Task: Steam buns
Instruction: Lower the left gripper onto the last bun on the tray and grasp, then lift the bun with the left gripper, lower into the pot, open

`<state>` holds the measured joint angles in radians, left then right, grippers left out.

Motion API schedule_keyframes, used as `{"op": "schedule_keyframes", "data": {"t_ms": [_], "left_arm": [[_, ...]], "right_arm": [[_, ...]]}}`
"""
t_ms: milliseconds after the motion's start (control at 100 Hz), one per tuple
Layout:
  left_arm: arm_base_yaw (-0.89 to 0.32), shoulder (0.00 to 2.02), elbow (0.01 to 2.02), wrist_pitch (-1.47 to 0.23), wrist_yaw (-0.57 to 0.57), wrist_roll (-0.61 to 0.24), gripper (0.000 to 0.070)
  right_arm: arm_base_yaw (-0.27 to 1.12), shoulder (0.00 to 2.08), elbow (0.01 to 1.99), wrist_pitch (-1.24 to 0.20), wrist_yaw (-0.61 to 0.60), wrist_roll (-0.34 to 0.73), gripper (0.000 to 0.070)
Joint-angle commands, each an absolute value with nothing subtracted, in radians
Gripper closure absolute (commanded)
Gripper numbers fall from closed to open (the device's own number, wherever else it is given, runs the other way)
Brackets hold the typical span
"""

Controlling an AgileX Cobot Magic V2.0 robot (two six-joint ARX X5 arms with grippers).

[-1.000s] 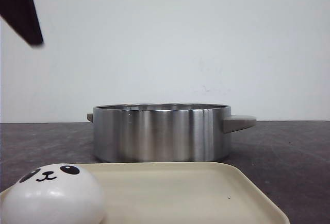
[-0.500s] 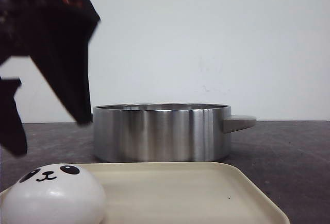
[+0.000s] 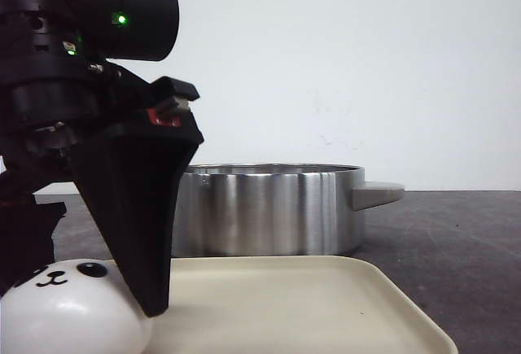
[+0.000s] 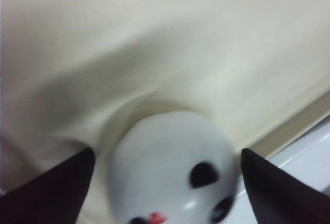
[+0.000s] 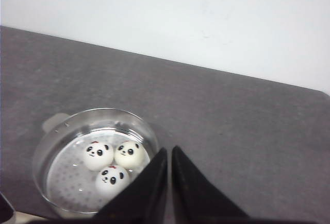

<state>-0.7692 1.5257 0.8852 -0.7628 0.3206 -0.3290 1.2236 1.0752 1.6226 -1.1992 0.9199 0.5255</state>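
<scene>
One white panda-face bun [image 3: 69, 321] sits on the near left corner of the cream tray [image 3: 309, 305]. My left gripper [image 3: 81, 293] is open and low over it, one black finger on each side. In the left wrist view the bun [image 4: 170, 157] lies between the two fingertips [image 4: 62, 188], with small gaps on both sides. Three more panda buns [image 5: 112, 179] lie together on the perforated floor of the steel pot [image 5: 51, 131]. My right gripper [image 5: 169, 154] is shut and empty, high above the table beside the pot.
The steel pot [image 3: 269, 207] with a side handle [image 3: 378, 193] stands just behind the tray on the dark grey table [image 3: 456, 248]. A white wall runs behind the table.
My left gripper has come down from the upper left and now straddles the bun on the tray. The bun has shifted slightly left. The pot and tray have not moved.
</scene>
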Motion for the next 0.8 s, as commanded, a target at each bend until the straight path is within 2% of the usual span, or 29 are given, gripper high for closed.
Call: {"op": "schedule_keyframes", "data": {"t_ms": [0, 30, 70, 160, 180, 200, 530, 680, 790], "left_arm": [[-0.784, 1.582, 0.879, -0.762, 0.321, -0.323, 0.0153], [-0.785, 1.589, 0.879, -0.762, 0.318, -0.32, 0.0172], [-0.788, 1.593, 0.879, -0.758, 0.31, -0.317, 0.0257], [-0.794, 1.592, 0.88, -0.739, 0.309, -0.307, 0.061], [-0.794, 1.59, 0.88, -0.737, 0.311, -0.306, 0.0675], [-0.794, 1.588, 0.88, -0.737, 0.312, -0.304, 0.07], [-0.794, 1.515, 0.91, -0.752, 0.346, -0.288, 0.07], [-0.794, 1.422, 1.015, -0.802, 0.362, -0.26, 0.07], [-0.79, 1.382, 1.144, -0.812, 0.329, -0.251, 0.07]], "right_arm": [[1.238, 1.084, 1.642, -1.199, 0.933, 0.544, 0.0693], [1.238, 1.084, 1.642, -1.201, 0.937, 0.545, 0.0693], [1.238, 1.084, 1.642, -1.204, 0.944, 0.546, 0.0693], [1.238, 1.084, 1.642, -1.212, 0.944, 0.549, 0.0693], [1.238, 1.084, 1.642, -1.213, 0.944, 0.55, 0.0693], [1.238, 1.084, 1.642, -1.214, 0.944, 0.55, 0.0693], [1.238, 1.084, 1.642, -1.215, 0.951, 0.55, 0.0693], [1.238, 1.084, 1.642, -1.218, 0.951, 0.55, 0.0693], [1.237, 1.084, 1.642, -1.216, 0.951, 0.55, 0.0693]]}}
